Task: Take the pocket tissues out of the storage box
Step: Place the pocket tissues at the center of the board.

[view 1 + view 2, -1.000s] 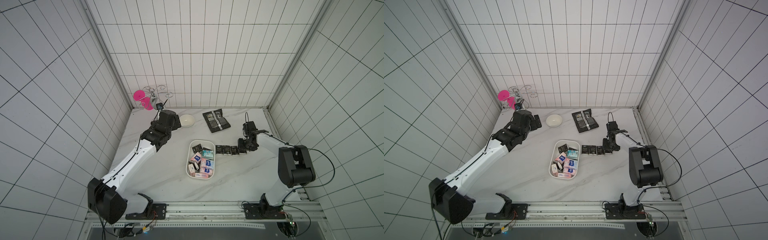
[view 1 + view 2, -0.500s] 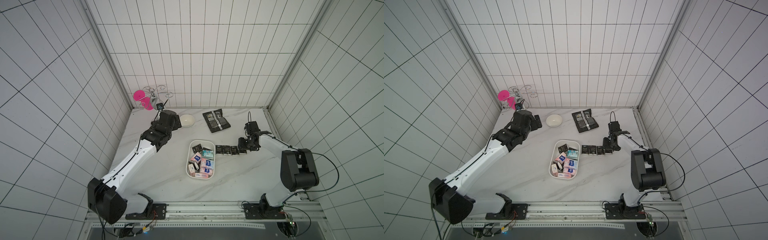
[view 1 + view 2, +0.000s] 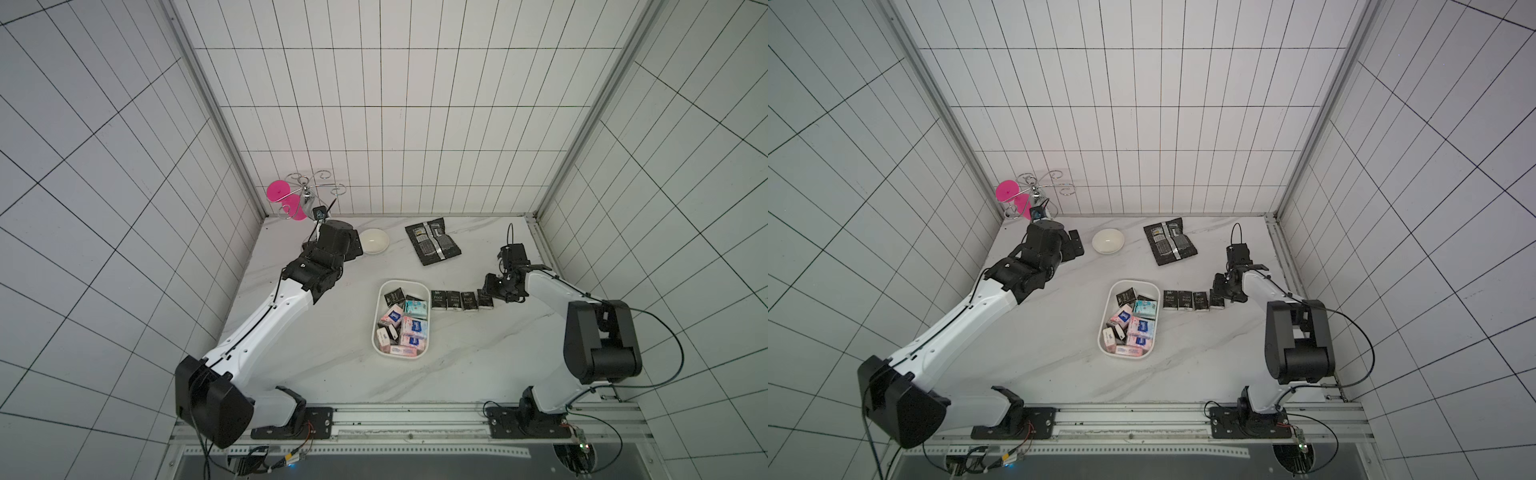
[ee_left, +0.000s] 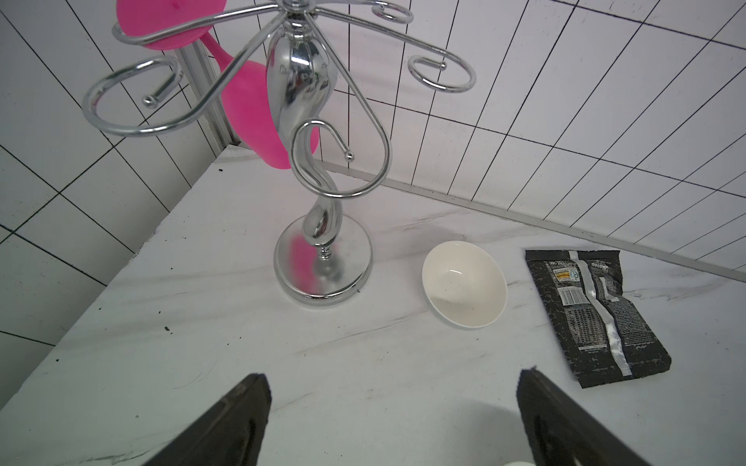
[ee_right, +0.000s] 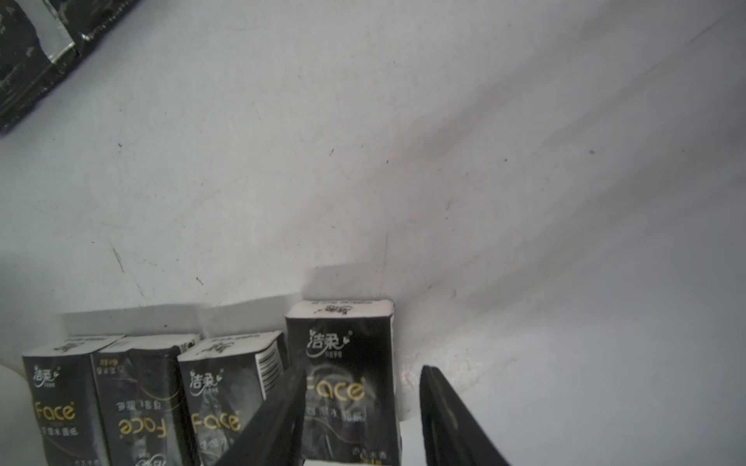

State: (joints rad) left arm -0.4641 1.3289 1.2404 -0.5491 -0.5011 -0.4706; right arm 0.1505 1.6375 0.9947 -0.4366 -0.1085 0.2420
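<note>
The white storage box (image 3: 375, 320) sits mid-table and holds several pocket tissues: pink-white ones (image 3: 414, 327), a teal one (image 3: 417, 307) and a black one (image 3: 394, 296). Right of it, several black "Face" packets (image 3: 454, 300) stand in a row on the table. My right gripper (image 3: 489, 291) is at the row's far end. In the right wrist view its jaws (image 5: 363, 369) straddle the end packet (image 5: 347, 347), open, with a gap at one finger (image 5: 440, 399). My left gripper (image 4: 393, 377) hangs open and empty over bare table near the back left.
A white bowl (image 3: 374, 241) and a black foil pouch (image 3: 432, 247) lie toward the back wall. A chrome rack (image 4: 319, 262) with a pink glass (image 3: 277, 192) stands in the back left corner. Tiled walls enclose three sides.
The right arm's elbow has shifted slightly outward while its gripper stayed at the end packet of the row. The left arm has not moved.
</note>
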